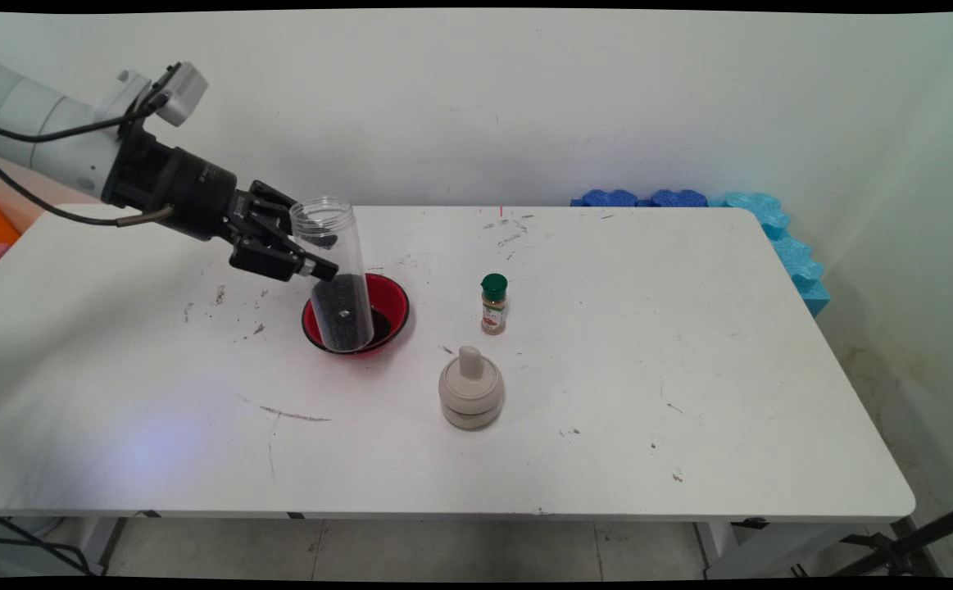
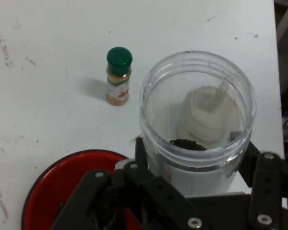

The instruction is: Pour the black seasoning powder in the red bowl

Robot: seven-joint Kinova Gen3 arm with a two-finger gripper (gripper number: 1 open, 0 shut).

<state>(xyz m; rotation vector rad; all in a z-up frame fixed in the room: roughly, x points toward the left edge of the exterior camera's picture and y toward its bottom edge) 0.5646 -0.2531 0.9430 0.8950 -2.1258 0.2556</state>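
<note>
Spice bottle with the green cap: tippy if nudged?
Probably. The spice bottle stands tall and narrow, so a high push likely topples it. Looks small and light, so a low push may slide it. Round body would likely roll once down.

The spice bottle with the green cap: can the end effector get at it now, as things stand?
Probably not at once. The end effector is shut on a clear jar with dark grains, over the red bowl. The spice bottle stands upright and apart, with bare table around it.
</note>
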